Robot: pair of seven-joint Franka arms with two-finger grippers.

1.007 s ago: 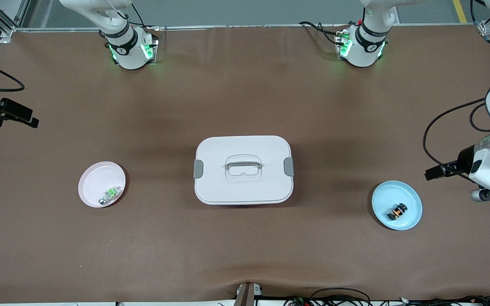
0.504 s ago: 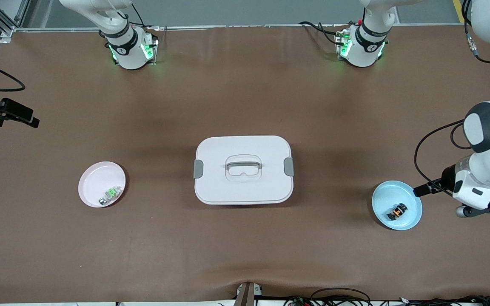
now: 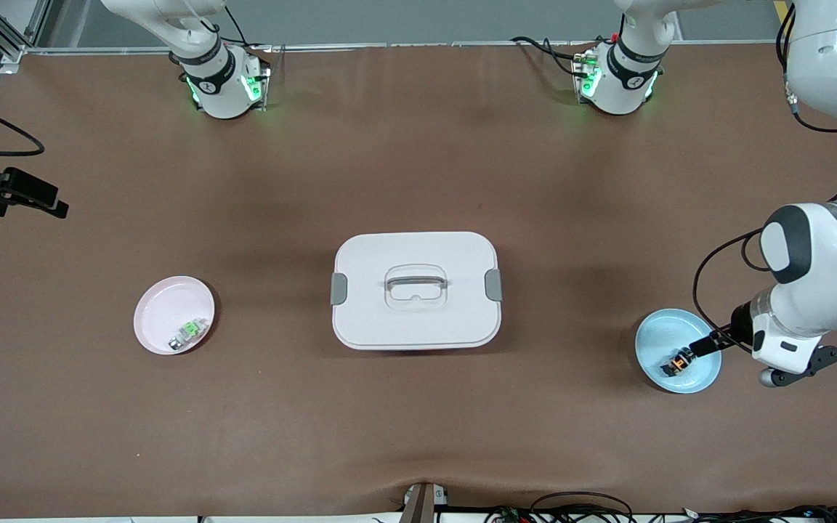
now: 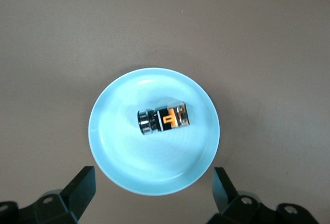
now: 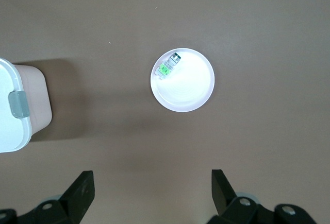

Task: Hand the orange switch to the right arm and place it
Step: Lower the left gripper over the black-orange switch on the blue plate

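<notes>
Orange switch (image 3: 678,361) lies on its side in the blue dish (image 3: 702,379) at the front view's four o'clock, under the left gripper (image 4: 153,187) with fingers (image 4: 81,187) wide and empty, while the right gripper (image 5: 151,188), equally wide, waits high over the table (image 3: 418,421) near the pink dish (image 5: 191,92).
</notes>
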